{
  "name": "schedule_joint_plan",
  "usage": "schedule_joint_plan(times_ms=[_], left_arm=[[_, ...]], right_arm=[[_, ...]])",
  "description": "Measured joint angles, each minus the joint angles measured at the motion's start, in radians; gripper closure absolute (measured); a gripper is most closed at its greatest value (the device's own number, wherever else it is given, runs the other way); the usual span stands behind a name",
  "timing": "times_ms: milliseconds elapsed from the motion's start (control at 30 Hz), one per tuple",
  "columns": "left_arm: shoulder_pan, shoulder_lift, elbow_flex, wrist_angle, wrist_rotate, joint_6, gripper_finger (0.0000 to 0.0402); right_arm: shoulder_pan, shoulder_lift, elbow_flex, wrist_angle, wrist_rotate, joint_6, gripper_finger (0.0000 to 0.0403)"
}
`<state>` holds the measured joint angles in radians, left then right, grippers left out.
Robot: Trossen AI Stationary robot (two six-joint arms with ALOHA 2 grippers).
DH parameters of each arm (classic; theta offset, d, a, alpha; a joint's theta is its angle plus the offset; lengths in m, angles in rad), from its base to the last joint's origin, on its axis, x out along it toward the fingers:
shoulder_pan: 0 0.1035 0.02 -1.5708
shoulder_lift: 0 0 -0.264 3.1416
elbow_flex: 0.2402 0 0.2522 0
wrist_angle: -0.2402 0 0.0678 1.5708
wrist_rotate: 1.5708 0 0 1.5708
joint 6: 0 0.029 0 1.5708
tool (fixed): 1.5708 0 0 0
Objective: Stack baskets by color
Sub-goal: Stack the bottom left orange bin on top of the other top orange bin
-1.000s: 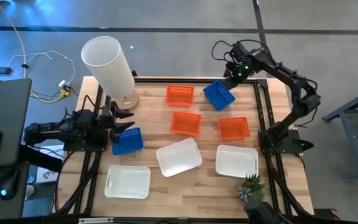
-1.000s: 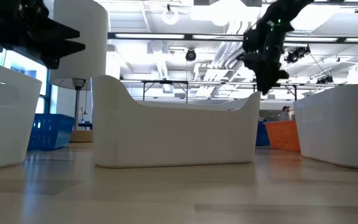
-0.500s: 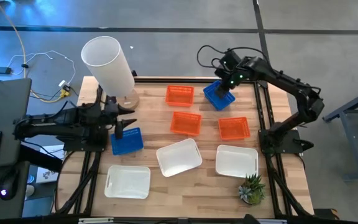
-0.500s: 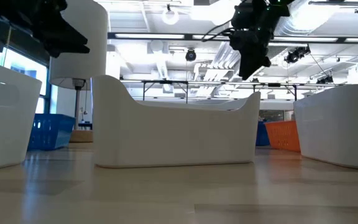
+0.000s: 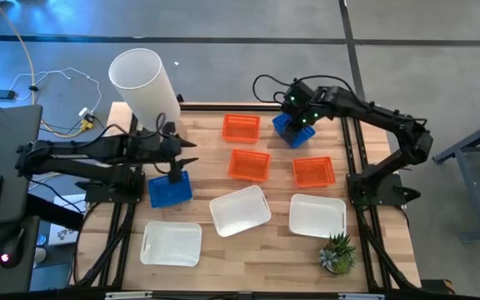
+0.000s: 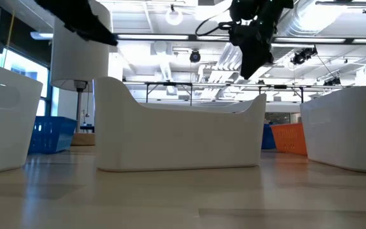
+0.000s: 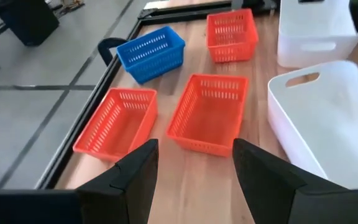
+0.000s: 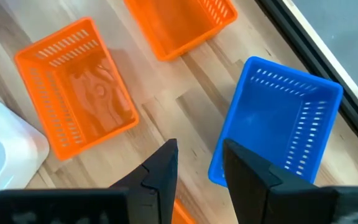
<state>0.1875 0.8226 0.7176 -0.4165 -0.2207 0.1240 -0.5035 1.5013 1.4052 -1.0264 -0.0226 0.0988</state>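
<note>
right gripper (image 5: pixel 292 114) fingers parted, empty, over blue basket (image 5: pixel 291 130) upper centre-right. left gripper (image 5: pixel 187 156) half open, empty, above second blue basket (image 5: pixel 170 189) centre-left.

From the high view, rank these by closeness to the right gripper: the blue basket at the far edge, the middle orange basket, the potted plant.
1. Blue basket at the far edge: directly under the right gripper.
2. Middle orange basket: toward the table's centre, nearer the camera.
3. Potted plant: at the near right corner, farthest.
</note>
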Motion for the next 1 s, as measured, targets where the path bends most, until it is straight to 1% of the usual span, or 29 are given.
schedule_joint_plan(times_ms=[267,467,567,700,1000], left_arm=[[0.0,0.174,0.051,0.078,0.001,0.086,0.0206],[0.002,0.288,0.091,0.094,0.017,0.097,0.0206],[0.002,0.344,0.094,0.188,0.053,0.097,0.0206],[0.002,0.416,0.095,0.296,0.066,0.112,0.0206],[0.002,0.545,0.095,0.317,0.067,0.123,0.0206]], right_arm=[[0.059,0.0,0.0,0.0,0.103,0.043,0.0289],[0.081,0.0,0.0,0.003,0.111,0.043,0.0289],[0.082,0.0,0.0,0.017,0.111,0.043,0.0289],[0.081,0.0,0.0,0.039,0.126,0.061,0.0289],[0.081,0.0,0.0,0.042,0.126,0.061,0.0289]])
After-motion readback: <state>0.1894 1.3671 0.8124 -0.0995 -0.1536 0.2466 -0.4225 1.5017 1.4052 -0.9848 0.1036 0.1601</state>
